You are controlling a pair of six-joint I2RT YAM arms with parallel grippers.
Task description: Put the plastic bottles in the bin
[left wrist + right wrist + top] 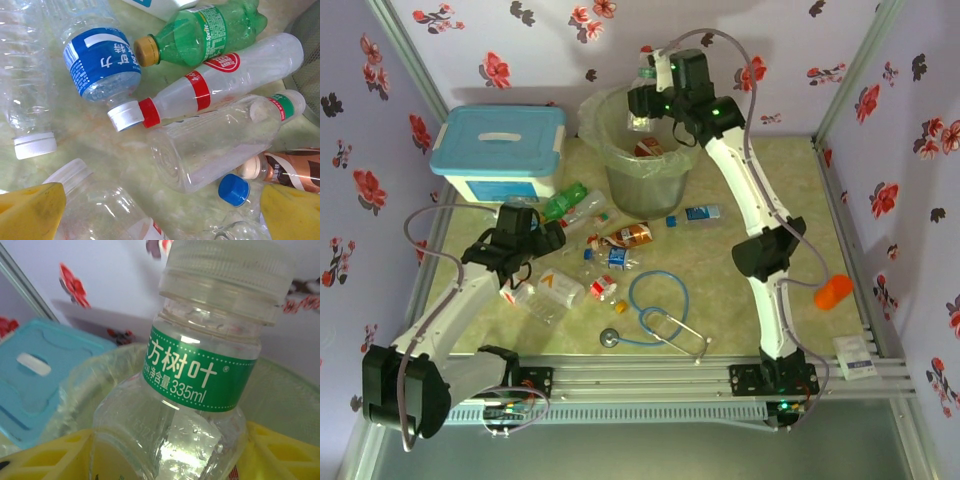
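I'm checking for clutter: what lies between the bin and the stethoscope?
In the top view, a brown-labelled bottle lies between the bin and the stethoscope, with a blue-labelled bottle to its right.

The left arm (460, 305) starts at the near edge of the bench (740, 310), folds out to an elbow past the near-left corner, then reaches inward over the left half. Its wrist tips forward and down. The left pincer (535, 238) points at the bench, and its yellow fingers (30, 212) are spread wide with nothing gripped between them.

The right arm (760, 215) rises from the near edge on the right, bends at a dark elbow, and stretches to the middle of the far edge. The right pincer (650, 90) is raised there, its yellow fingers (45, 460) closed on both sides of a bottle (200, 390) held upright, cap up.
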